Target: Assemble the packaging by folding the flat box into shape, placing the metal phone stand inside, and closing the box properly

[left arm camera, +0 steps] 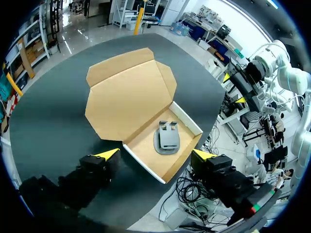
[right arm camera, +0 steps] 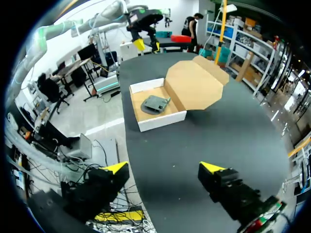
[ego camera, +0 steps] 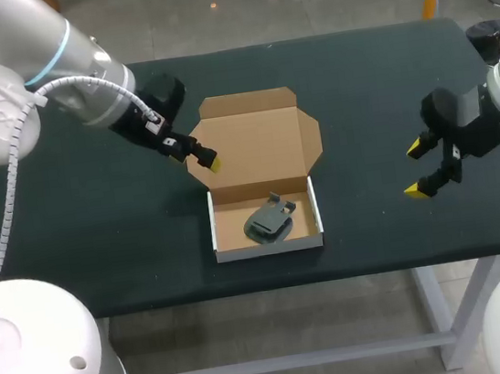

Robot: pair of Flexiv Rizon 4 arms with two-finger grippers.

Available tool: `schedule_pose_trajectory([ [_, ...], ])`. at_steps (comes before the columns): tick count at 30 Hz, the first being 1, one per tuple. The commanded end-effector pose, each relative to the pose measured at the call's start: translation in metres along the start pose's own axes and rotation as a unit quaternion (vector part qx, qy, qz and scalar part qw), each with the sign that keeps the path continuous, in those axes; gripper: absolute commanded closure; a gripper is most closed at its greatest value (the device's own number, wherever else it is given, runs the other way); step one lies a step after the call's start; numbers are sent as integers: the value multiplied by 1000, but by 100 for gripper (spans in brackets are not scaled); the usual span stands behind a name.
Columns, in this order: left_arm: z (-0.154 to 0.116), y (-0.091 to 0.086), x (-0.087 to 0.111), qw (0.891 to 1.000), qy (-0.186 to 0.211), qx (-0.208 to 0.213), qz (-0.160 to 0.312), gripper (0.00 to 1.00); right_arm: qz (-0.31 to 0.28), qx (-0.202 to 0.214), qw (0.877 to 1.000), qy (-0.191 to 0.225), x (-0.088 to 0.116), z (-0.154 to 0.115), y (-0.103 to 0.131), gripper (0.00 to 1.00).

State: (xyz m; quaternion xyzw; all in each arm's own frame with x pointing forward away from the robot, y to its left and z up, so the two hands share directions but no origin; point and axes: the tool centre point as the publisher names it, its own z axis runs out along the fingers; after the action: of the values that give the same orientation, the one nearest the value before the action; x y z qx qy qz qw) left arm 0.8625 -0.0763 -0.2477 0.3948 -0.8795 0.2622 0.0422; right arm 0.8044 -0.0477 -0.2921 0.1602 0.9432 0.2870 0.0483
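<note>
A small cardboard box (ego camera: 270,247), white outside, stands folded into a tray near the table's front edge. Its lid (ego camera: 258,144) lies open and flat behind it. The dark grey metal phone stand (ego camera: 268,221) lies inside the tray. My left gripper (ego camera: 202,156) hovers open at the lid's left edge, touching nothing. In the left wrist view the stand (left arm camera: 167,138) and tray wall (left arm camera: 187,119) lie ahead of the open left gripper (left arm camera: 155,155). My right gripper (ego camera: 416,169) hangs open and empty to the right of the box. From the right wrist view, the box (right arm camera: 155,121) sits well ahead of the right gripper (right arm camera: 164,167).
The dark green table (ego camera: 101,243) carries only the box. Open tabletop lies to the left of the box, and between the box and my right gripper.
</note>
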Motion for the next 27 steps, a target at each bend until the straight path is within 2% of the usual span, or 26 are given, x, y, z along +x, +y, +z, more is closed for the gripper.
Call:
schedule_pose_trajectory([
  [1, 0, 0, 1, 1000, -2, -1, 0, 0, -1, -1, 1000, 1, 0, -2, 0, 0],
  [6, -6, 12, -14, 999, 22, 28, 13, 0, -1, -1, 1000, 1, 0, -2, 0, 0],
  [10, -10, 15, -24, 998, 37, 42, 36, 0, -3, 8, 1000, 27, -8, -1, 6, 0],
  [14, -11, 15, -37, 995, 55, 62, 50, 0, -4, 21, 998, 62, -16, 1, 14, 0],
  [19, -4, 12, -54, 992, 78, 77, 59, 0, -14, 37, 996, 78, -22, 0, 27, 0],
  [27, 8, 2, -78, 989, 76, 97, 78, 0, -34, 63, 993, 97, -37, -8, 49, 0],
])
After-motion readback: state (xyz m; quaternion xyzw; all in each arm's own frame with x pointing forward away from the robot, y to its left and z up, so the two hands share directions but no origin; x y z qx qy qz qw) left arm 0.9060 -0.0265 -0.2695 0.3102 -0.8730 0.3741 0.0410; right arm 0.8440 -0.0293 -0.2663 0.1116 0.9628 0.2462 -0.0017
